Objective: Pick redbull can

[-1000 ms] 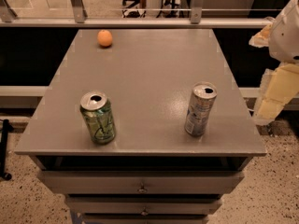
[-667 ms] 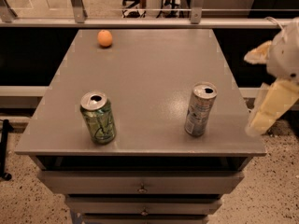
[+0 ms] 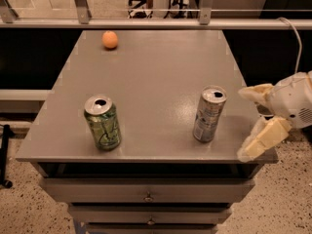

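Hovering at the right edge of the table [image 3: 156,72], near its front corner, the claw [image 3: 253,118] is spread wide, released, gripping nothing. The redbull can [image 3: 208,113] stands upright just beside it, near the front edge.

I count two cans on the one table [image 3: 161,72]: one redbull can [image 3: 208,115] and one green can [image 3: 103,123]. One orange ball [image 3: 110,39]. One gripper [image 3: 246,123], fingers spread, at the table's right front corner.

Office-like workplace: grey counter [image 3: 156,82] with drawers [image 3: 146,191], speckled floor [image 3: 292,204], chair wheels [image 3: 138,11] beyond its far edge; gripper [image 3: 242,123], fingers apart, at its front right corner.
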Controlling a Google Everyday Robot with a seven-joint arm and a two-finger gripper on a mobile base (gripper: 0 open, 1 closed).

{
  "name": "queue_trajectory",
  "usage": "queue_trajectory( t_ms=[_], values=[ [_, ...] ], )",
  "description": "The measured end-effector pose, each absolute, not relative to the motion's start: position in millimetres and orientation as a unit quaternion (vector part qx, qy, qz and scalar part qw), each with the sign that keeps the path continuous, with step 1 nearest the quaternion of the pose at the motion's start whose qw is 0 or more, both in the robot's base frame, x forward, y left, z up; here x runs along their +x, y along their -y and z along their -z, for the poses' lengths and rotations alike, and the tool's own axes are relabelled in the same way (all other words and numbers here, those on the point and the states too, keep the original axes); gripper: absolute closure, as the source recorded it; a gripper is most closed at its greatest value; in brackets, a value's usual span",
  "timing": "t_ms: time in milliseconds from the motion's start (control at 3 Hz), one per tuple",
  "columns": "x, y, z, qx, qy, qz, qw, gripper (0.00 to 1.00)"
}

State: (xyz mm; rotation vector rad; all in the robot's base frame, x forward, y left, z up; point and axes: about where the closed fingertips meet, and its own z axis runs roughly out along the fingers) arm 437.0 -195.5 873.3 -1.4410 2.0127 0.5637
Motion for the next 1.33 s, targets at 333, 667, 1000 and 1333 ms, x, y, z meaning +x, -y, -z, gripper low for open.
queue_trajectory(
  t_ms=[333, 667, 1000, 1333],
  values=[
    [448.2, 156.6, -868.1, -0.51, -0.71, -0.316, 0.367, 0.0],
    [455.1, 124.3, -866.5, -0.482, -0.668, -0.381, 0.42, 0.08],
    [455.3, 116.2, -864.2, -0.468, -0.654, -0.396, 0.444, 0.39],
    [456.9, 116.4, -869.9, -0.461, -0.646, -0.398, 0.46, 0.69]
  ],
)
